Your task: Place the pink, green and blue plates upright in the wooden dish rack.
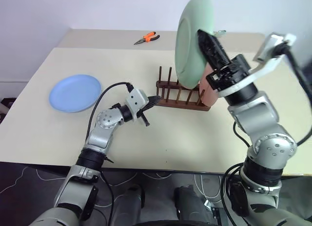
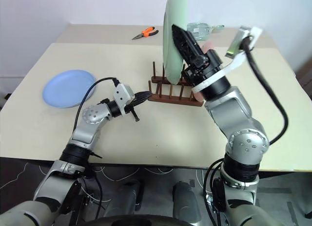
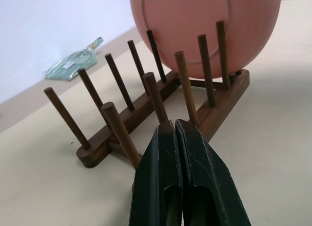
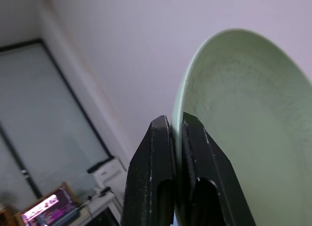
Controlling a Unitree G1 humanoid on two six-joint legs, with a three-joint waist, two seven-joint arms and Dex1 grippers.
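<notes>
Progress, one of three: salmon-pink round plastic plate (image 3: 204, 26) upright at right end of dark wooden peg rack (image 1: 181, 100). Pale mint-green plate (image 1: 191, 46) aloft over rack, pinched in right gripper (image 1: 207, 41). Light-blue plate (image 1: 74, 92) flat on table, untouched. Left gripper (image 1: 152, 103) clenched empty beside rack.

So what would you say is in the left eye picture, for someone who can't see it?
The right gripper holds a green plate upright above a wooden dish rack, where a pink plate already stands. The left gripper, shut, sits at the rack's near end, and a blue plate lies flat on the table.
</notes>
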